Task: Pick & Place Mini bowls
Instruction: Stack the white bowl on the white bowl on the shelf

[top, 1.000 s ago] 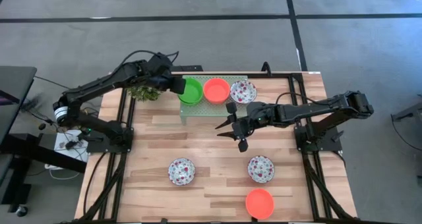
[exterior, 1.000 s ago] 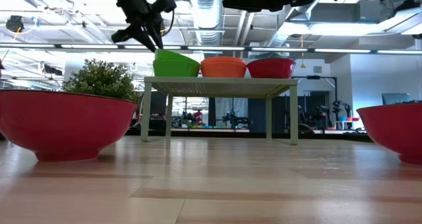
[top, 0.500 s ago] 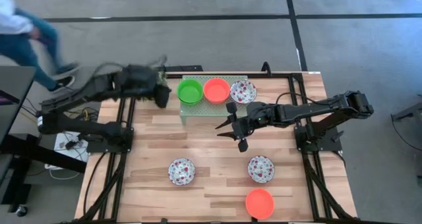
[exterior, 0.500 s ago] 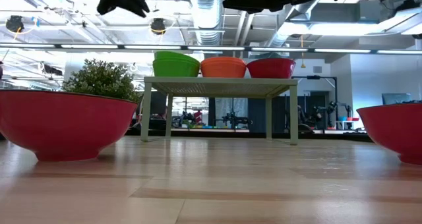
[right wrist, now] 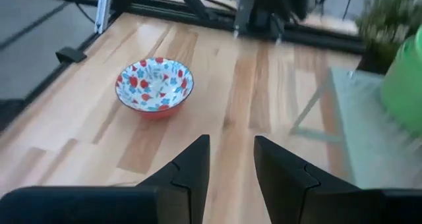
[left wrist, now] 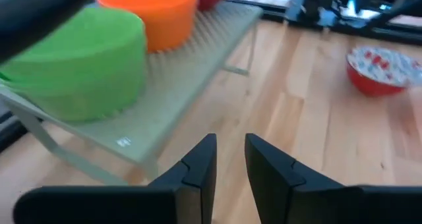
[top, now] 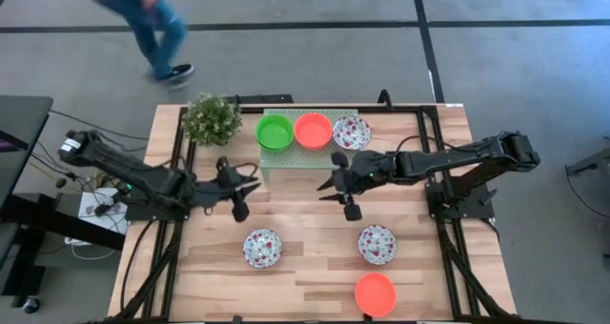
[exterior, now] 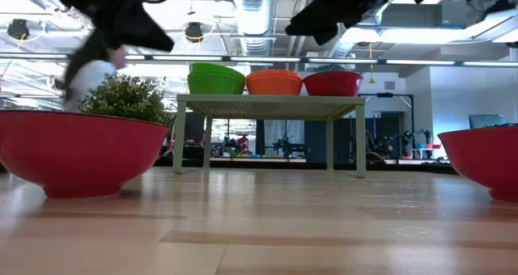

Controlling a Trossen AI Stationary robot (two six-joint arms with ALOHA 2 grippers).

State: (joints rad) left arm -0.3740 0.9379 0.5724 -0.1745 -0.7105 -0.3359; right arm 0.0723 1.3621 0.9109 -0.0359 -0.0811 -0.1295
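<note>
No text, label, brand, number or sign is showing legibly in any view. A small pale mark is sitting on the front edge of the stand (left wrist: 125,142) in the left wrist view, at the lower left of the frame, but it is proving too blurred to read. The bowls, the table and the arms are carrying no readable lettering.

Your two arms (top: 143,176) are dark, jointed, black cables along the links. Left wrist fingers (left wrist: 198,168): black, blocky, flat-faced, angular. Right wrist fingers (right wrist: 280,168) match, stepped edges.
</note>
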